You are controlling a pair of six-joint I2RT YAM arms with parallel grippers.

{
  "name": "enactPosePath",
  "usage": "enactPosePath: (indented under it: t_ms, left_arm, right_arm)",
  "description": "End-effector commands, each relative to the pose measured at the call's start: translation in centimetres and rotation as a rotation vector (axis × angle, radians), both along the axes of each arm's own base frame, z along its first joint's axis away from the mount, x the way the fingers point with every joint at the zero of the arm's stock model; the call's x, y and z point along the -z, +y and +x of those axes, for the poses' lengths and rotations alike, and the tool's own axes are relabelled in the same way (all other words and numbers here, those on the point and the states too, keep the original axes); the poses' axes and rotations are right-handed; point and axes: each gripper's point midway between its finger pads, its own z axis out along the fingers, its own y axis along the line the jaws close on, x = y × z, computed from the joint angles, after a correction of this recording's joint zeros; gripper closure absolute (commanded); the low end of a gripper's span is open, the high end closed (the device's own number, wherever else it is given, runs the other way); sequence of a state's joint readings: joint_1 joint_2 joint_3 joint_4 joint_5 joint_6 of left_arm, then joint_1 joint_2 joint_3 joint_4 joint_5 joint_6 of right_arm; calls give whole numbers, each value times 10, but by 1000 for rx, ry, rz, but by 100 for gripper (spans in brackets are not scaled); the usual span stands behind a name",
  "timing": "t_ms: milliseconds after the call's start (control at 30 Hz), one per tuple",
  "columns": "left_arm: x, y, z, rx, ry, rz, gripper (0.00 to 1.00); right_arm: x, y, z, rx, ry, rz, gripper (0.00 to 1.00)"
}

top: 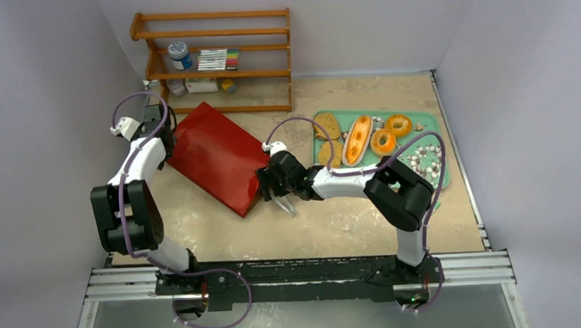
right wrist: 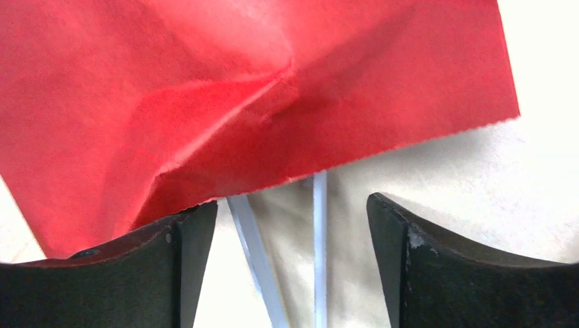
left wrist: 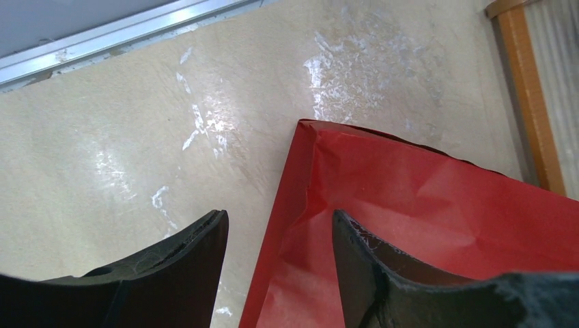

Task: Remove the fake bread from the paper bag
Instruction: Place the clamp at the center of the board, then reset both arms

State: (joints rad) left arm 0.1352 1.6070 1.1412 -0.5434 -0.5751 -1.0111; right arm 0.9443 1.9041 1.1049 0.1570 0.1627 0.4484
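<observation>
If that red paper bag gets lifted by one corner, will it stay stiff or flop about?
Probably floppy: the bag lies flat on the table and shows soft creases in the right wrist view. Likely light too, since it looks flat and the bread sits on the tray. Its glossy skin may slip a little.

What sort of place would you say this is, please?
Probably a robot test cell rather than a real kitchen: plain grey walls box in a single table, two arms are bolted to an aluminium rail, and the bread on the tray looks like toys.
</observation>
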Motion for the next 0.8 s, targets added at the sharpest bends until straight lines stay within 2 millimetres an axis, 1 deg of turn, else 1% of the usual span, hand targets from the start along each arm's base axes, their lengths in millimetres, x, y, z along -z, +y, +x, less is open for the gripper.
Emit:
enactPosePath:
  t_ms: [0,67,133,233,333,367,400,467,533,567,600,667,700,767]
  left_arm:
    - [-36,0,-9,-3,-97,20,43]
    - [-52,-3,-15,8,-133,22,42]
    - [-68,-8,-20,22,-169,27,42]
    - [-96,-18,-26,60,-217,50,42]
    - [-126,-36,-30,123,-266,89,42]
    - [-139,-45,-30,148,-293,113,42]
    - [-149,-54,-30,176,-315,134,42]
    - [-167,-76,-30,242,-371,149,41]
    - [-180,-92,-30,295,-421,168,41]
    - [-186,-98,-32,309,-444,188,42]
    - [-192,-106,-35,328,-464,210,42]
    - [-199,-116,-42,350,-481,265,42]
    - [-201,-121,-46,362,-479,296,43]
    - [-203,-130,-54,388,-466,363,45]
  right_arm:
    - [-31,-18,-3,59,2,-22,9]
    - [-45,-27,-4,94,-7,-29,1]
    - [-57,-38,-8,116,-11,-37,0]
    - [-82,-55,-18,154,-13,-14,0]
    - [-121,-73,-22,212,-59,38,0]
    - [-134,-83,-22,243,-80,45,0]
    - [-149,-96,-17,297,-120,41,0]
    - [-178,-129,-3,432,-216,17,0]
    - [-197,-176,20,586,-271,-27,0]
    - [-201,-193,25,634,-277,-49,0]
    - [-204,-225,38,732,-279,-72,0]
    - [-206,-272,53,862,-277,-97,0]
    - [-206,-294,58,915,-275,-106,0]
    - [-208,-330,62,1007,-281,-115,0]
